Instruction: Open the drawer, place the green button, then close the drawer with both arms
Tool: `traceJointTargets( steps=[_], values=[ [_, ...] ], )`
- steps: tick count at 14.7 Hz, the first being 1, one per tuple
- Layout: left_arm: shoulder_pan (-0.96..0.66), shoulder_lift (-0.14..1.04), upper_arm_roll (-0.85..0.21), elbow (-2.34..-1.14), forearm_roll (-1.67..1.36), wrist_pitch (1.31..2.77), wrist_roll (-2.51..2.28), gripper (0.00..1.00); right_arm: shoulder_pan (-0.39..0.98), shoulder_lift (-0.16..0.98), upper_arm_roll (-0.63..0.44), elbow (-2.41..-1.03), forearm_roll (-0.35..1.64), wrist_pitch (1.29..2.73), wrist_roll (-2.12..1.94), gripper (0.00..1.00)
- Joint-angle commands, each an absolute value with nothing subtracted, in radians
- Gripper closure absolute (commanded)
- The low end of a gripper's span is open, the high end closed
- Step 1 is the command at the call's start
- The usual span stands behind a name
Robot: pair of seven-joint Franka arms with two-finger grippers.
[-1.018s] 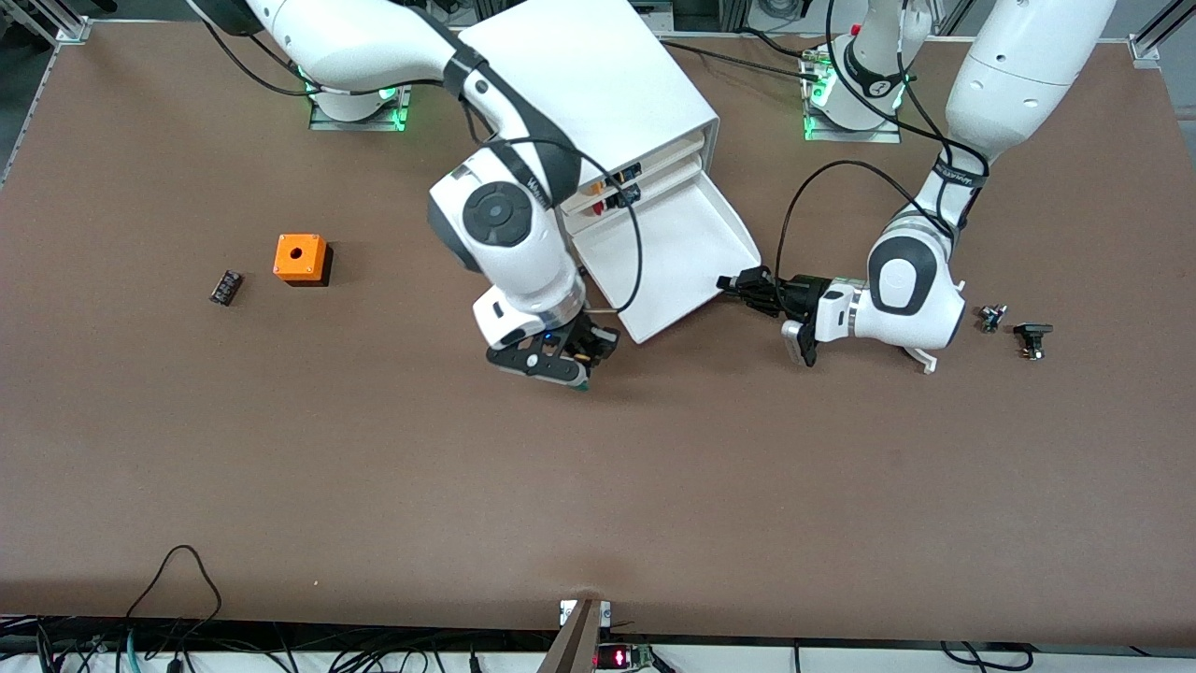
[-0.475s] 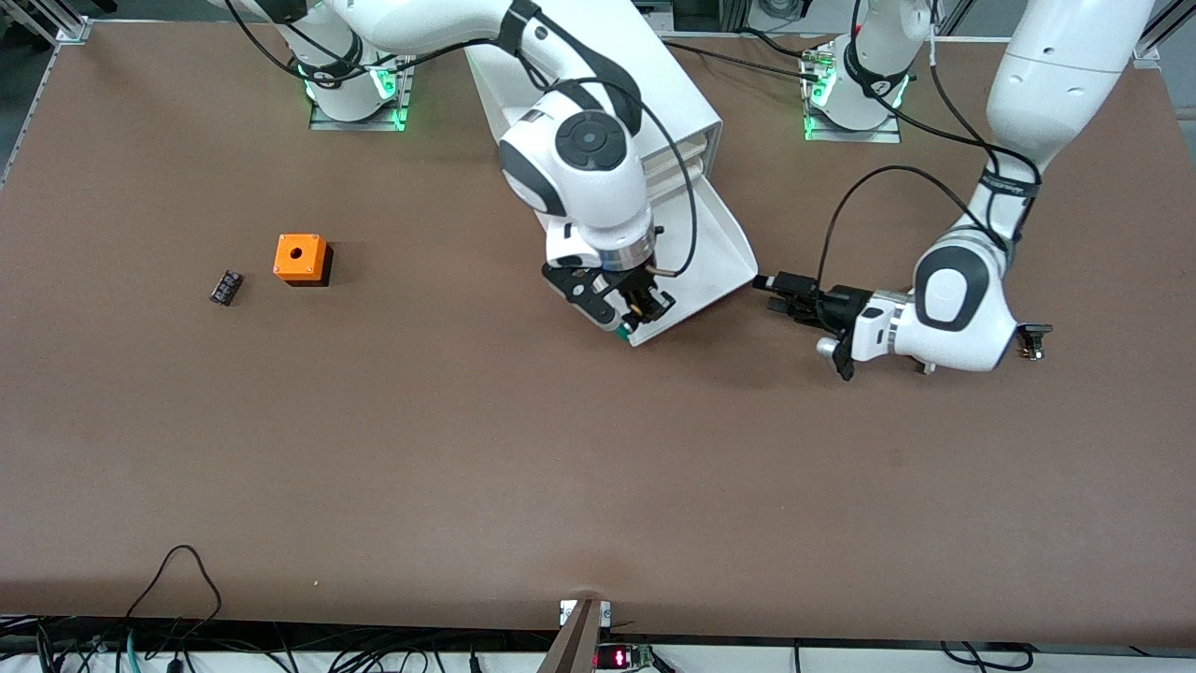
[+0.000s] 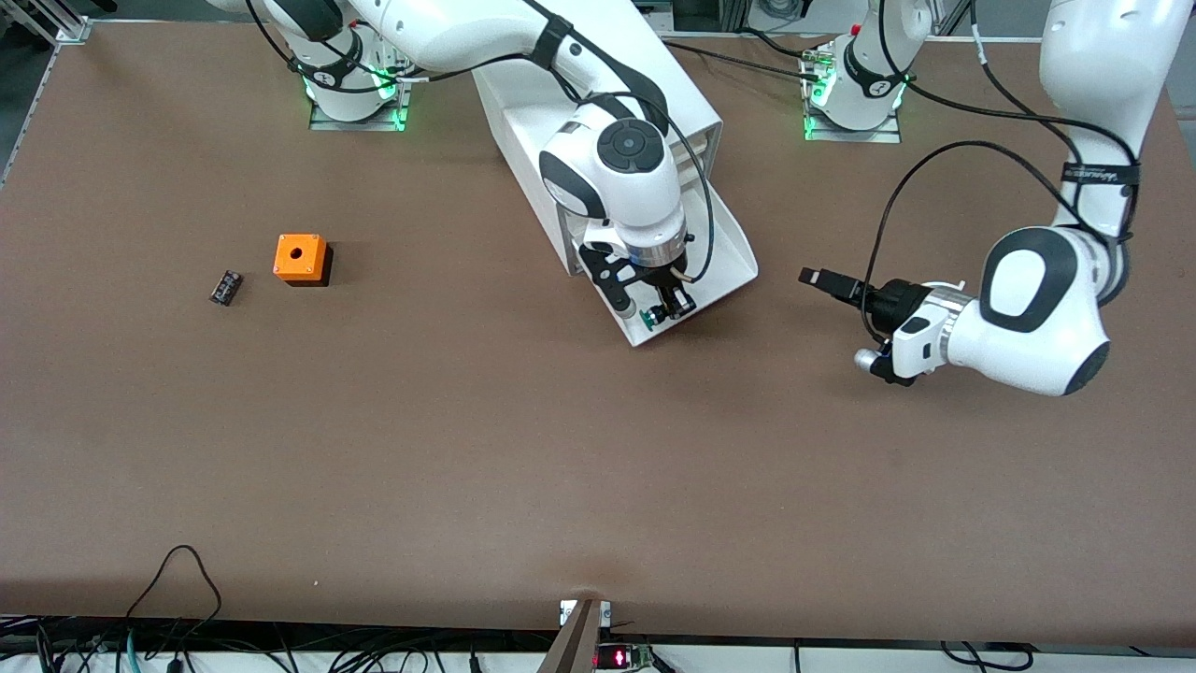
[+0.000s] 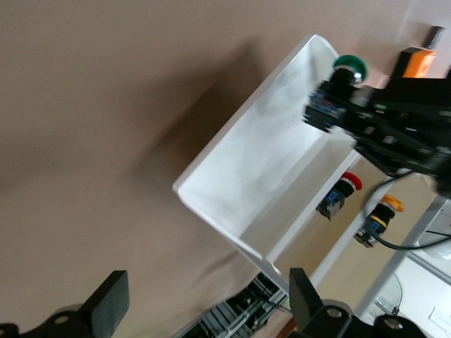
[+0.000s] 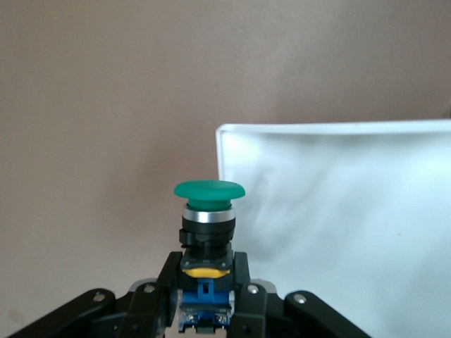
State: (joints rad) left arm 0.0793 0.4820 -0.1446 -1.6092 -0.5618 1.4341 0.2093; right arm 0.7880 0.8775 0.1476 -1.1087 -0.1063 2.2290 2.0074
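Note:
The white drawer [image 3: 727, 249] stands pulled out of the white cabinet [image 3: 598, 84]. My right gripper [image 3: 657, 308] is shut on the button [image 3: 647, 319] and holds it over the drawer's front corner. In the right wrist view the button [image 5: 208, 211] shows its green cap, black body and blue rear end between my fingers [image 5: 162, 282], with the drawer's tray [image 5: 338, 232] beside it. My left gripper [image 3: 818, 279] is open and empty, above the table beside the drawer toward the left arm's end. The left wrist view shows the drawer [image 4: 261, 162] and the button [image 4: 349, 69].
An orange cube [image 3: 300, 258] with a round hole and a tiny black part [image 3: 225, 286] lie toward the right arm's end of the table. Upper drawers hold a red-capped part [image 4: 342, 197] and an orange-capped part [image 4: 377, 218].
My right gripper carried the button from above the table in front of the drawer to over the drawer's front corner. My left gripper drew back from the drawer toward the left arm's end.

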Motion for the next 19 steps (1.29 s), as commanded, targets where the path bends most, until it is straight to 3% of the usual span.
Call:
traceJointTargets(
  steps=[1, 5, 6, 7, 8, 15, 19],
  values=[
    [0.077, 0.476, -0.144, -1.499, -0.515, 1.306, 0.060, 0.00, 0.836, 0.934, 0.115, -1.060, -0.123, 2.235, 2.060, 1.00],
    [0.078, 0.446, -0.144, -1.386, -0.457, 1.198, -0.073, 0.00, 0.854, 0.942, 0.114, -1.062, -0.123, 2.233, 2.117, 1.00],
    [0.078, 0.443, -0.144, -1.361, -0.430, 1.186, -0.080, 0.00, 0.856, 0.940, 0.114, -1.062, -0.123, 2.230, 2.120, 0.92],
    [0.078, 0.439, -0.143, -1.338, -0.405, 1.178, -0.080, 0.00, 0.856, 0.940, 0.114, -1.062, -0.121, 2.227, 2.120, 0.57],
    [0.078, 0.437, -0.144, -1.321, -0.359, 1.178, -0.078, 0.00, 0.857, 0.940, 0.112, -1.062, -0.124, 2.226, 2.118, 0.01],
    [0.069, 0.446, -0.152, -1.158, -0.082, 1.196, -0.049, 0.00, 0.848, 0.928, 0.072, -1.060, -0.127, 2.217, 2.007, 0.00],
    [0.069, 0.462, -0.150, -1.169, -0.064, 1.305, -0.020, 0.00, 0.795, 0.916, 0.074, -1.060, -0.123, 2.204, 1.782, 0.00]
  ],
)
